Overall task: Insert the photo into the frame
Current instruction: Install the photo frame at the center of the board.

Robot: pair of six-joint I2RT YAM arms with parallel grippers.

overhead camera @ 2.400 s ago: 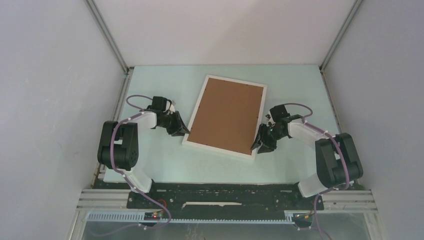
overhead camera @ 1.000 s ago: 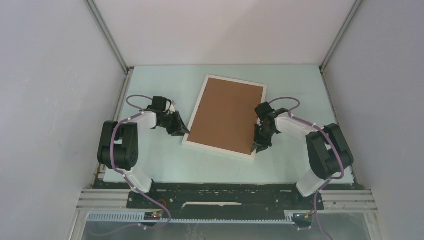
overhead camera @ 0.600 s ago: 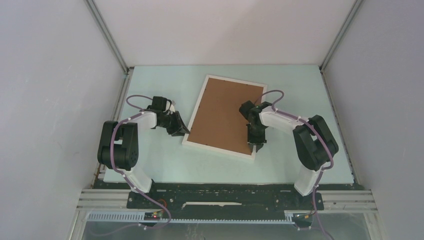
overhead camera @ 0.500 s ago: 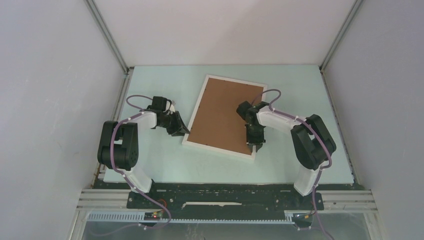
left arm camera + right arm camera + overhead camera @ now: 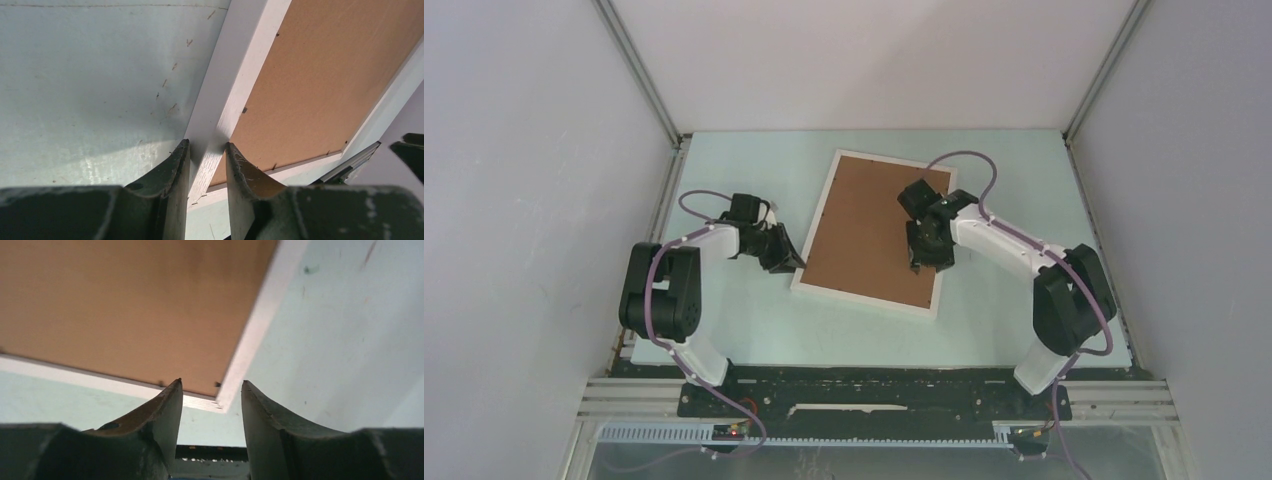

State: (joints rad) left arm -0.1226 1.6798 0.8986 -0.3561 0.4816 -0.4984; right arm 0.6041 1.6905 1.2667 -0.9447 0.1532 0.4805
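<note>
The white frame lies face down and slanted on the pale green table, with a brown backing board filling it. The photo is hidden. My left gripper sits at the frame's near left corner. In the left wrist view it is shut on the white rail, one finger on each side. My right gripper hovers over the board's right part. The right wrist view shows it open with nothing between its fingers, and the frame's rim and near right corner below.
Grey walls close the table in on three sides, with metal posts at the back corners. A black mounting rail runs along the near edge. The right arm's purple cable loops over the frame's far right corner.
The right gripper left the frame's near right corner, swung inward and farther back over the backing board, and its jaws widened. The left gripper and the frame have stayed put.
</note>
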